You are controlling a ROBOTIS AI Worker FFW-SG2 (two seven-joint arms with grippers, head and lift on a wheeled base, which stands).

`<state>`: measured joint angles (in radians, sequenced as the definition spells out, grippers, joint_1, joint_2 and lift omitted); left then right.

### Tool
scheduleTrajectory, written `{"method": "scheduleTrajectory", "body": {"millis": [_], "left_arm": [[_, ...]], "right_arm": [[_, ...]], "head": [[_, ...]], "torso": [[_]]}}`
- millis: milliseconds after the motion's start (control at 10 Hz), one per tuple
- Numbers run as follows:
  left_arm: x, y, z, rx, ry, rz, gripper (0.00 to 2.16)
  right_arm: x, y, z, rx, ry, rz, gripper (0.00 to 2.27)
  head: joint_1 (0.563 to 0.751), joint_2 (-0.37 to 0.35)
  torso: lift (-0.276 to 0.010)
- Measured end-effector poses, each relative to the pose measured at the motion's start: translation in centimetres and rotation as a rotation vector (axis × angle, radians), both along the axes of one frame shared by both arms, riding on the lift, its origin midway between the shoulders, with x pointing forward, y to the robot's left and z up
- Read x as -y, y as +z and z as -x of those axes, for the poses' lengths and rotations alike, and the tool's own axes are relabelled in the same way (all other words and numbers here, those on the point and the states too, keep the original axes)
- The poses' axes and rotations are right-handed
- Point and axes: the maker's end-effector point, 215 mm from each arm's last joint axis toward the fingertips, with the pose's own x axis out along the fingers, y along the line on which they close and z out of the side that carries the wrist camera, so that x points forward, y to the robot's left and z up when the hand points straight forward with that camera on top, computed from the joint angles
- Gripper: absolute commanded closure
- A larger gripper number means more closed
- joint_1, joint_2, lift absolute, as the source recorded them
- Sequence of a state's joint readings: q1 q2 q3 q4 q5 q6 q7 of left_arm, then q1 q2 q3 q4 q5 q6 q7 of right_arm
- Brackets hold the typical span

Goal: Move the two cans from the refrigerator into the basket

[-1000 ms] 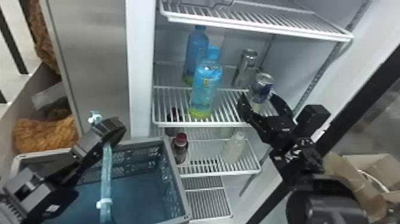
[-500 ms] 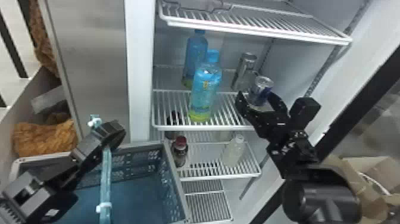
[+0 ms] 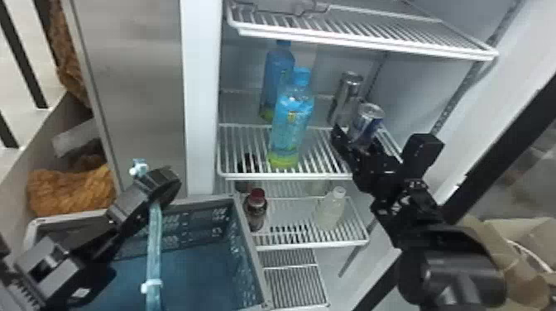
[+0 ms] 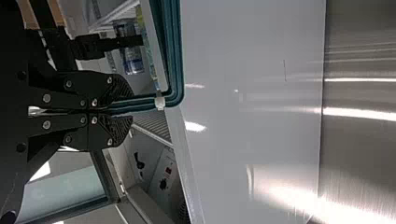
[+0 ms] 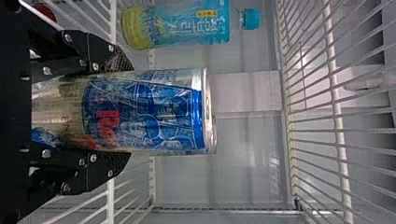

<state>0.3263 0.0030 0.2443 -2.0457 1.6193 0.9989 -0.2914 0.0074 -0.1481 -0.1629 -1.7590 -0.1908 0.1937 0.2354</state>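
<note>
A blue can (image 3: 367,118) is being gripped by the right hand (image 3: 358,138), a silver can (image 3: 346,95) just beyond; a handle (image 3: 154,248) is being clasped by the left hand (image 3: 161,184).

- The right gripper (image 3: 358,138) sits farther in over the shelf's (image 3: 285,176) front-right corner, closer around the front can (image 3: 367,118).
- It now hides that can's lower end.

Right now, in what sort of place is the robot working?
Probably a shop or a test room set up like one: an open refrigerator with wire shelves, drink bottles and cans.
</note>
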Motion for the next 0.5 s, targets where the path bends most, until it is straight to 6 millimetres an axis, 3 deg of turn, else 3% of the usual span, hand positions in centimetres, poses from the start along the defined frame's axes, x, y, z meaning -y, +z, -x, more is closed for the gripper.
{"method": "scheduleTrajectory", "body": {"millis": [200,500], "left_arm": [[0.1,0.0,0.0,0.0,-0.001,0.0,1.2],[0.0,0.1,-0.1,0.001,0.0,0.0,1.2]], "right_arm": [[0.2,0.8,0.4,0.014,-0.001,0.007,1.27],[0.0,2.3,3.7,0.034,0.004,0.009,1.27]], "head": [[0.654,-0.245],[0.659,-0.255]], "torso": [[-0.035],[-0.035]]}}
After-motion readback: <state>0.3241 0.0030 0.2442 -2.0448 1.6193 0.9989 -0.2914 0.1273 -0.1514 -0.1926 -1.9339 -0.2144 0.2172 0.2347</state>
